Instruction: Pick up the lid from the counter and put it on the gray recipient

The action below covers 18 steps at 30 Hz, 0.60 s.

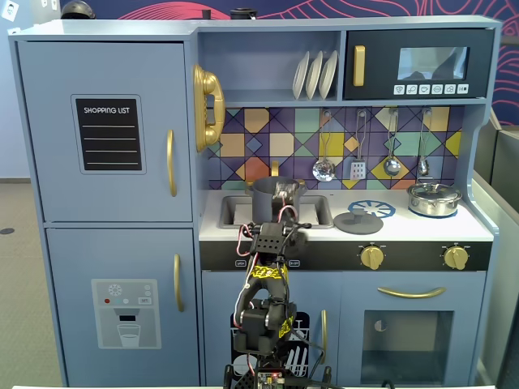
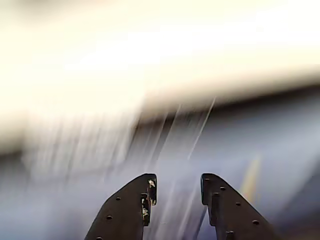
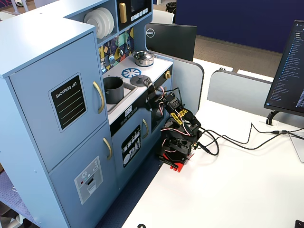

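While the wrist view is smeared by blur, the end effector shows its fingers clearly apart with nothing between them. In a fixed view it sits in front of the gray recipient; whether they touch can't be told. Recipient stands in the sink recess, contents not visible. Lid lies flat on the worktop, just right of the sink, beside the blue burner print. Silver pot sits lidded, further right.
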### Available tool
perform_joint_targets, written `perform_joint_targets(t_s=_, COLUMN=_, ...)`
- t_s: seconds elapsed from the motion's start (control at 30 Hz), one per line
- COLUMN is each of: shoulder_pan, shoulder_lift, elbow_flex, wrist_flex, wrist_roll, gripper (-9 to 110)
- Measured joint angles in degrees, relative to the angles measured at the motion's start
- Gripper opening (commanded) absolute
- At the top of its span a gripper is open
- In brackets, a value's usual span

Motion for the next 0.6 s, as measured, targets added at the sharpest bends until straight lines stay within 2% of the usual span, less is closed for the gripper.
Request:
perform_joint_targets(t_s=0.2, shoulder_pan=11.0, shoulder_lift=0.5, elbow_flex=4.6, wrist_flex=-27.5, wrist_roll=-2.1, gripper=0)
perform_joint_targets(t_s=0.33, shoulder_pan=14.2, shoulder_lift=0.1, elbow_flex=9.3, wrist_flex=-45.2, wrist_roll=-2.1, gripper=0)
perform_joint_targets(t_s=0.6, shoulder_pan=17.8, shoulder_lift=-7.6, elbow_flex=11.1, wrist_flex=-55.0, wrist_roll=0.1, gripper=16)
